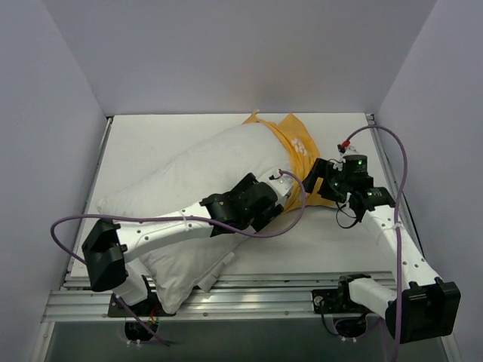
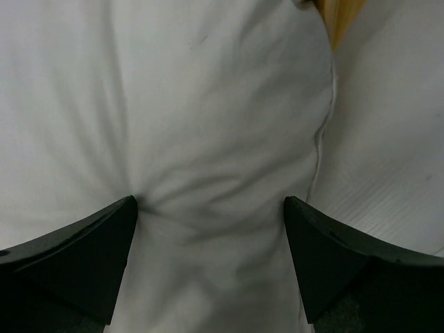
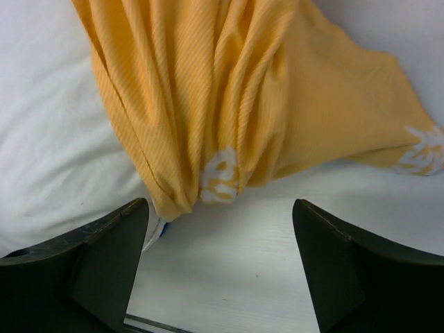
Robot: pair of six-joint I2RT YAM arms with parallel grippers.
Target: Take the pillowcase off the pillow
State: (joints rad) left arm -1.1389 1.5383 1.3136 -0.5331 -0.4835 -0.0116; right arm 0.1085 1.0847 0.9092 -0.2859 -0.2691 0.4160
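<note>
The plain white pillow (image 1: 204, 170) lies slantwise across the table, from near left to far right. The yellow-orange pillowcase (image 1: 296, 147) with white lettering is bunched over its far right end. My left gripper (image 1: 285, 188) rests on the pillow just short of the bunched edge. In the left wrist view this left gripper (image 2: 209, 208) is open, its fingertips pressing into dented white pillow (image 2: 194, 111), and a sliver of pillowcase (image 2: 340, 24) shows at top right. My right gripper (image 3: 220, 208) is open over bare table, just short of the hanging pillowcase (image 3: 243, 90) folds; pillow (image 3: 48, 139) lies at left.
The white table (image 1: 332, 241) is walled by grey panels on three sides. A metal rail (image 1: 249, 302) runs along the near edge between the arm bases. Purple cables (image 1: 75, 222) loop off both arms.
</note>
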